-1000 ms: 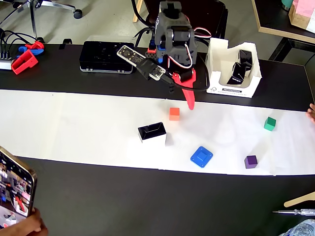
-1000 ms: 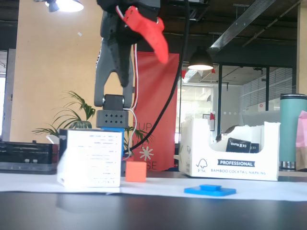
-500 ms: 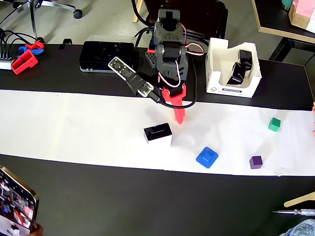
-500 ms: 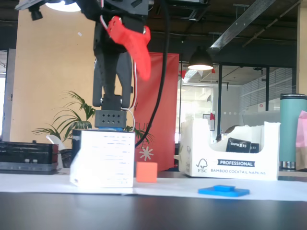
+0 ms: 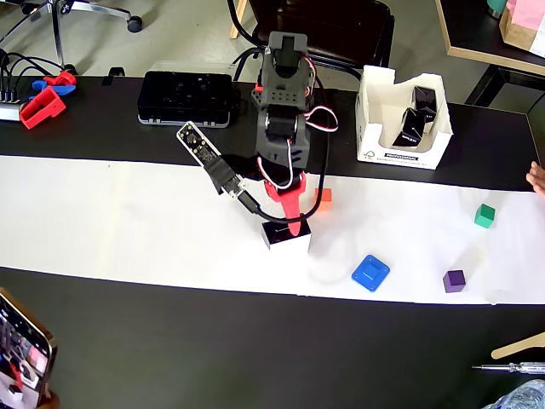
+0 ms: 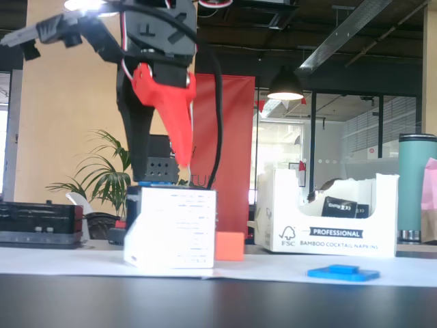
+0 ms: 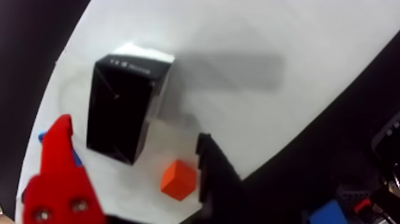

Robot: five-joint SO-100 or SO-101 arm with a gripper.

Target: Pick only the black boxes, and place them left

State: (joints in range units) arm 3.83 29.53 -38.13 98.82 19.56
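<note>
A black box [image 5: 285, 239] with white sides stands on the white paper strip [image 5: 128, 221]. My gripper [image 5: 288, 218] hangs right over it, open. In the wrist view the box [image 7: 125, 107] lies between and ahead of the red finger [image 7: 59, 173] and the black finger [image 7: 214, 173], which are apart around it (gripper [image 7: 133, 128]). The fixed view shows the red fingertip [image 6: 184, 154] just above the box's top edge [image 6: 174, 229]. More black boxes [image 5: 415, 115] sit in a white napkin carton [image 5: 400, 153] at the back right.
An orange cube [image 5: 323, 196] lies just right of the gripper. A blue flat piece [image 5: 371, 273], purple cube [image 5: 455, 280] and green cube [image 5: 485, 215] lie further right. A black device case [image 5: 187, 95] is back left. A hand [image 5: 536, 177] touches the right edge.
The arm swung forward and down from the back onto the black box. The paper slid to the right, carrying the box, cubes and blue piece with it.
</note>
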